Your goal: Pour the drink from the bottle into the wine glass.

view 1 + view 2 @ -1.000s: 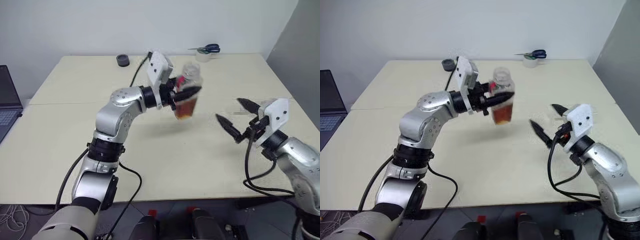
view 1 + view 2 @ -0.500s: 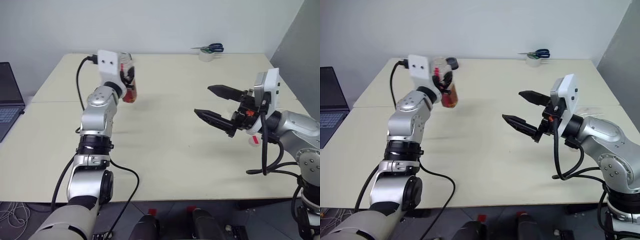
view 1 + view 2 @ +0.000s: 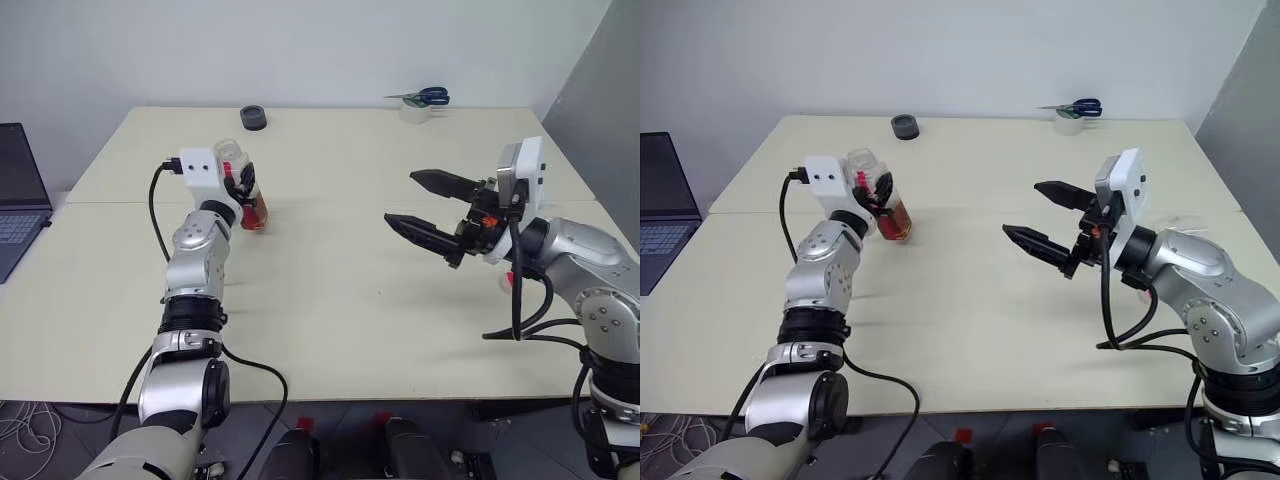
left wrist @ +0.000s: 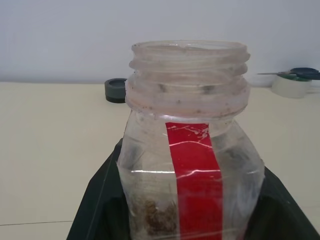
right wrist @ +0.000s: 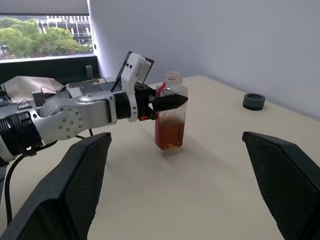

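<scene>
Left gripper clamped on uncapped bottle, held above table's 10 o'clock; drink fills lower half. Right gripper at 3 o'clock, fingers spread wide, holding nothing.

The bottle is held between the left gripper's fingers above the table. The drink sits in its lower part. Well apart, the right gripper hangs above the table, its spread fingertips aimed toward the bottle.
</scene>
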`<state>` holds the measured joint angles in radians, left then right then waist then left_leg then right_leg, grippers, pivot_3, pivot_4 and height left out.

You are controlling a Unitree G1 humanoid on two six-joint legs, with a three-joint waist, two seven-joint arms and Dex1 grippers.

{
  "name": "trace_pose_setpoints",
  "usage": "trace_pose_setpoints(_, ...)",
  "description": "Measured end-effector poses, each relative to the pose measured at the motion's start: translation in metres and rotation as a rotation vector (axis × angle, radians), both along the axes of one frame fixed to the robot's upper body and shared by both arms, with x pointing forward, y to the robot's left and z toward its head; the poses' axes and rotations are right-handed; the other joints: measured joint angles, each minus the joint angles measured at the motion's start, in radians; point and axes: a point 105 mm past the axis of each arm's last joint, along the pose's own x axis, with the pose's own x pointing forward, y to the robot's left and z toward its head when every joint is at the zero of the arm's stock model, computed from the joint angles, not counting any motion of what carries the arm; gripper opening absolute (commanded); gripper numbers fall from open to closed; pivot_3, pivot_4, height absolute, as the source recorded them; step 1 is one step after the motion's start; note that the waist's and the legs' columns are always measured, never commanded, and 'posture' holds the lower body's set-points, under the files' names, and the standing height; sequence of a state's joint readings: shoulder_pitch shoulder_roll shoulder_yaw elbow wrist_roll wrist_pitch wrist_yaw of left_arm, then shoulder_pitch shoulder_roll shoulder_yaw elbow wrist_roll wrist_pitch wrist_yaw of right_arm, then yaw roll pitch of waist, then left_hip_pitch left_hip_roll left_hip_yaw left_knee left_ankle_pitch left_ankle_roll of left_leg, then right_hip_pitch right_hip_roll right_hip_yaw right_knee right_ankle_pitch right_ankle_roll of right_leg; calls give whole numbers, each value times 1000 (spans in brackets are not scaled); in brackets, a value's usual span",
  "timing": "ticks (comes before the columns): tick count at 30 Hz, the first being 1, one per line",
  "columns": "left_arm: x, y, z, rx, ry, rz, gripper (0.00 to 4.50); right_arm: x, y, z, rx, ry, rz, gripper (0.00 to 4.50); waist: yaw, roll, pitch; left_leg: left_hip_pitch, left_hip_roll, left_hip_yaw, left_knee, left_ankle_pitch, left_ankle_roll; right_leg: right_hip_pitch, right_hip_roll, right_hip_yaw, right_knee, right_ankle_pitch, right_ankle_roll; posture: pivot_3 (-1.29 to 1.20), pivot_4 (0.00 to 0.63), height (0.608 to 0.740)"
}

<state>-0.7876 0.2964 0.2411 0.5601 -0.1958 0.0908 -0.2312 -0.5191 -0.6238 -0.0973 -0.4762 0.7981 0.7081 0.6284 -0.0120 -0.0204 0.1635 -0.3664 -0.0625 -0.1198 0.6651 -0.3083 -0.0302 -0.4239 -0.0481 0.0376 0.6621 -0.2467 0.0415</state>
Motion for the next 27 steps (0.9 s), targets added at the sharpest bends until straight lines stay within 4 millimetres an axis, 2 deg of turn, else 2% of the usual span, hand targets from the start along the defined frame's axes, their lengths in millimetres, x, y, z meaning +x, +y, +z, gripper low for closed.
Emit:
trace_pose_setpoints(7,0,-3,-15,17,17,-19,1883,-2,3,3,13,-16,-23,4479,0,0,0,0,0,0,0,0,0,0,0,0,0,0,0,0,150,740)
trace_pose_setpoints(14,0,-5,-16,29,9,-20,1883,-1,4,4,20,-13,-52,4479,0,0,0,0,0,0,0,0,0,0,0,0,0,0,0,0,150,740)
trace_pose_setpoints(22,0,-10,-21,13,10,-29,4318,-1,5,4,23,-6,-60,4500,0,0,0,0,0,0,0,0,0,0,0,0,1,0,0,0,150,740)
trace_pose_setpoints(23,-1,-9,-22,13,12,-27,4479,-1,5,4,23,-6,-60,4500,0,0,0,0,0,0,0,0,0,0,0,0,1,0,0,0,150,740)
trace_pose_setpoints(27,-6,-6,-36,11,44,-14,4479,-1,6,5,22,-8,-59,4500,0,0,0,1,0,0,0,0,0,0,0,0,1,0,0,0,150,740)
